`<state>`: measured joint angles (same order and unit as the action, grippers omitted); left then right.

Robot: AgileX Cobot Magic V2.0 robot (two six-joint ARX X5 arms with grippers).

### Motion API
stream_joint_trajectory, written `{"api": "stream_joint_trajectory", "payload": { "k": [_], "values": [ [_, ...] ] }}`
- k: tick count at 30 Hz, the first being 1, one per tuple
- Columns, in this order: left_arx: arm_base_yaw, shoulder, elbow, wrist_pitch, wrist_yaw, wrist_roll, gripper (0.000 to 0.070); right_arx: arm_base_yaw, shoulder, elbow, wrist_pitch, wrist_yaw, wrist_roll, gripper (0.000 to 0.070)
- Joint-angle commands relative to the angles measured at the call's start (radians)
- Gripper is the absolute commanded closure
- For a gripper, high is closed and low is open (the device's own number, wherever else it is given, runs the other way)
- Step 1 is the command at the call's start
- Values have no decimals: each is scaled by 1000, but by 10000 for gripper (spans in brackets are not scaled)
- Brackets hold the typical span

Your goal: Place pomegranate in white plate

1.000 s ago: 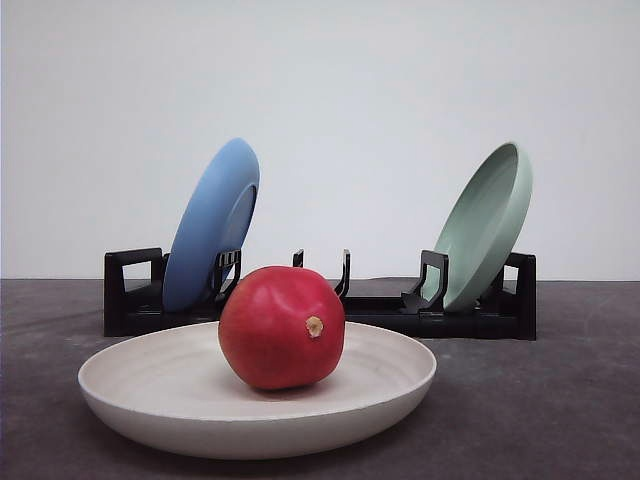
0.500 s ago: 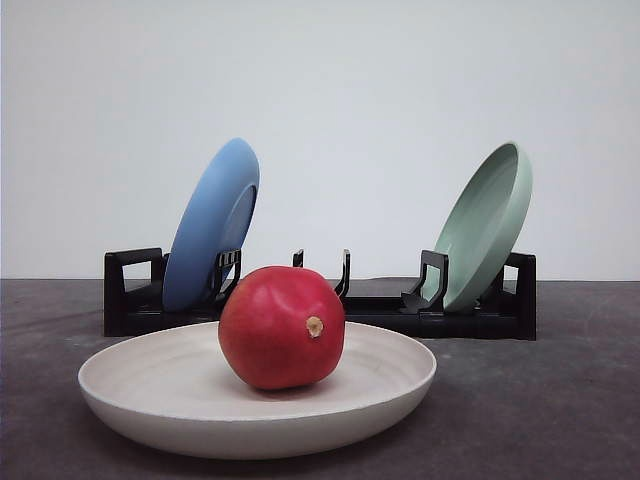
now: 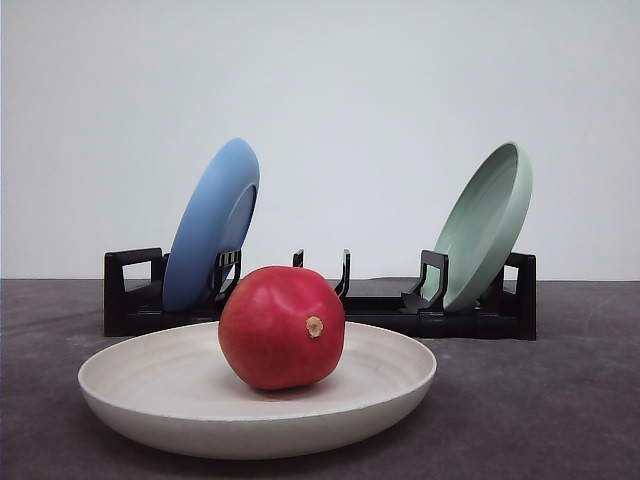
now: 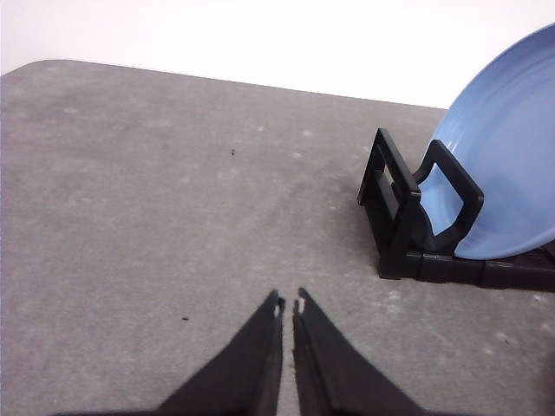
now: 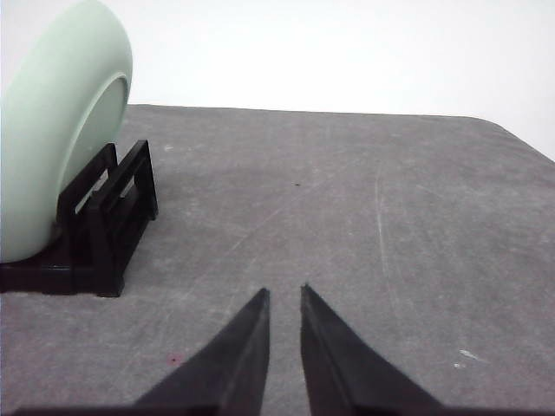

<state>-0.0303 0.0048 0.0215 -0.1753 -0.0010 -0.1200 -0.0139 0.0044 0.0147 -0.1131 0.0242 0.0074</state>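
Your pomegranate (image 3: 281,327) sits inside the white plate (image 3: 130,385), resting on the plate's shallow floor near the middle with its tan nub turned toward the front camera. The raised rim around it should keep the round fruit from rolling off, so by this placement the task looks done.

Behind the plate, the black dish rack (image 3: 130,295) holds the blue plate (image 3: 208,225) and the pale green plate (image 3: 485,225) on edge, each leaning in its own slot, well apart from the fruit.

Your left gripper (image 4: 288,305) hangs over bare grey table (image 4: 156,217) beside the rack's blue-plate end, fingers nearly touching, gripping nothing. Your right gripper (image 5: 285,293) hovers near the green-plate end, its fingers slightly parted and empty too.
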Motion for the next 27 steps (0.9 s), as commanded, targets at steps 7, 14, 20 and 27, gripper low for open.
{"api": "stream_joint_trajectory", "payload": {
  "k": [7, 14, 20, 27],
  "values": [
    [0, 0, -9, 15, -2, 5, 700, -1, -1, -4, 13, 3, 11, 639],
    [0, 0, -9, 16, -2, 5, 700, -1, -1, -4, 13, 3, 11, 638],
    [0, 0, -9, 15, -2, 5, 700, -1, -1, -4, 13, 3, 11, 638],
    [0, 0, -9, 15, -2, 5, 700, -1, -1, -4, 13, 3, 11, 638]
  ]
}}
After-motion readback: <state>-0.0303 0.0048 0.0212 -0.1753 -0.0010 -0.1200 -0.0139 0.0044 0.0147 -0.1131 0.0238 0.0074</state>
